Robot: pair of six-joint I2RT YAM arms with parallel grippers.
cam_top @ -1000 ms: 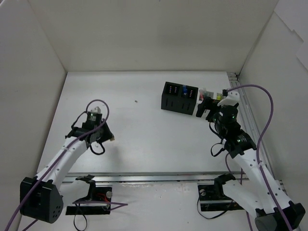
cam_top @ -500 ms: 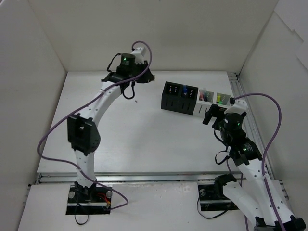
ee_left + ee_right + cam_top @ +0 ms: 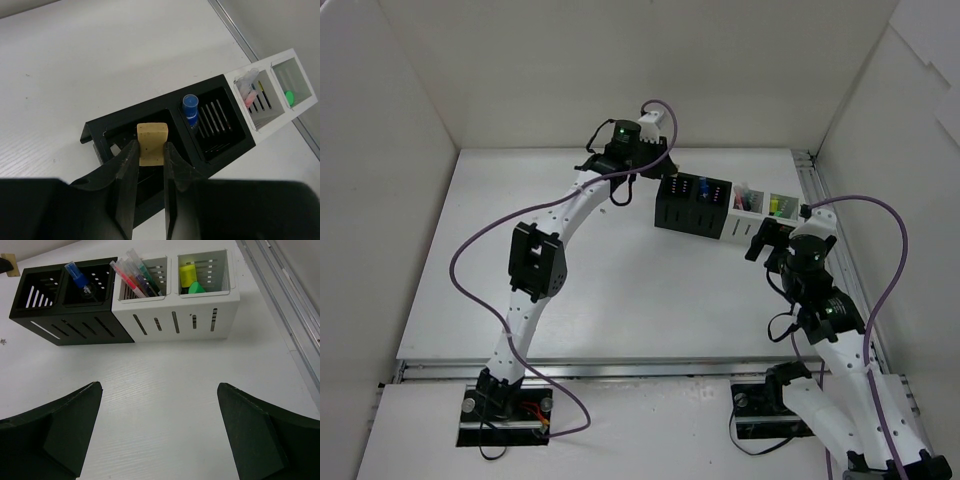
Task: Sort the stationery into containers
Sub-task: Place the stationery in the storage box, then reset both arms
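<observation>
My left gripper (image 3: 658,172) (image 3: 150,146) is shut on a beige eraser (image 3: 152,143) and holds it over the left compartment of the black box (image 3: 680,212) (image 3: 125,120) (image 3: 65,315). A clear blue-capped bottle (image 3: 190,107) (image 3: 80,280) stands in that box's right compartment. The white slotted box (image 3: 740,225) (image 3: 280,112) (image 3: 175,320) adjoins it on the right. It holds coloured pens (image 3: 135,272) (image 3: 250,90) in one compartment and yellow and green highlighters (image 3: 191,279) in the other. My right gripper (image 3: 760,240) (image 3: 159,385) is open and empty in front of the white box.
A tiny dark speck (image 3: 604,210) (image 3: 3,341) lies on the table left of the black box. A metal rail (image 3: 820,200) (image 3: 280,290) runs along the table's right edge. White walls enclose the table on three sides.
My left arm has swung from the near left to the back, then right, bringing the eraser over the black box. My right gripper has drawn back from the white box.
</observation>
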